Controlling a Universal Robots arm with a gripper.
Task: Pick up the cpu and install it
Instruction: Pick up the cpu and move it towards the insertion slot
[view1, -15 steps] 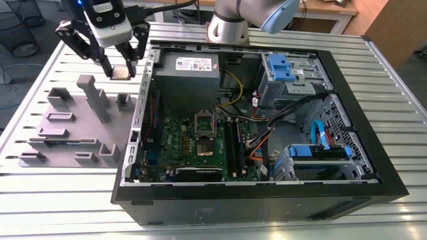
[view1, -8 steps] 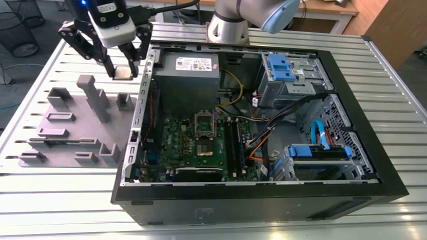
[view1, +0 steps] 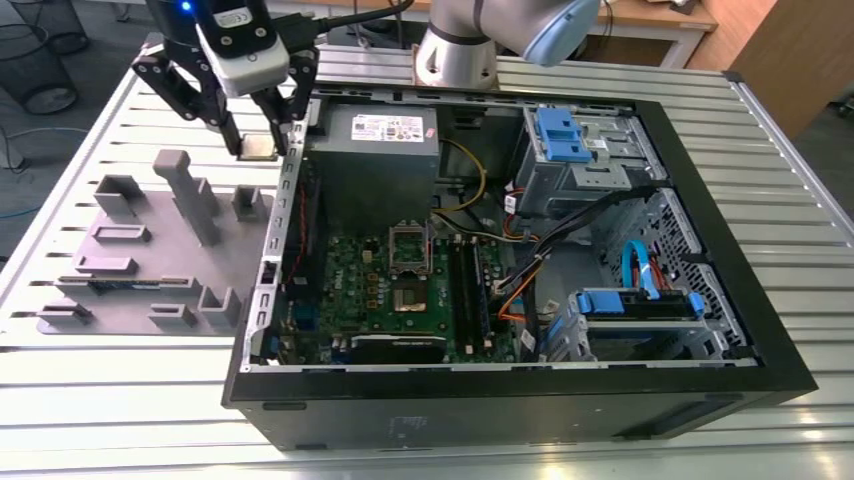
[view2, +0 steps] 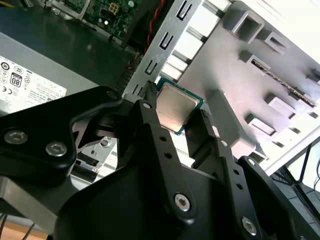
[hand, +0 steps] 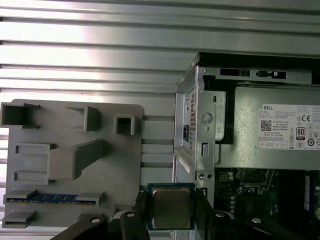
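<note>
Here we clamp the cpu (hand: 171, 207) by opposite edges in the gripper (view1: 258, 148), level near the case wall (hand: 192, 125), likely sparing its contacts.

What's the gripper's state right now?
The gripper is closed, holding the cpu.

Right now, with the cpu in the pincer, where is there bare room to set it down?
Bare table slats lie below the grey fixture in the exterior view, and in front of the case. Crowded: fixture blocks, cables beside the motherboard. The pincer grips the cpu.
</note>
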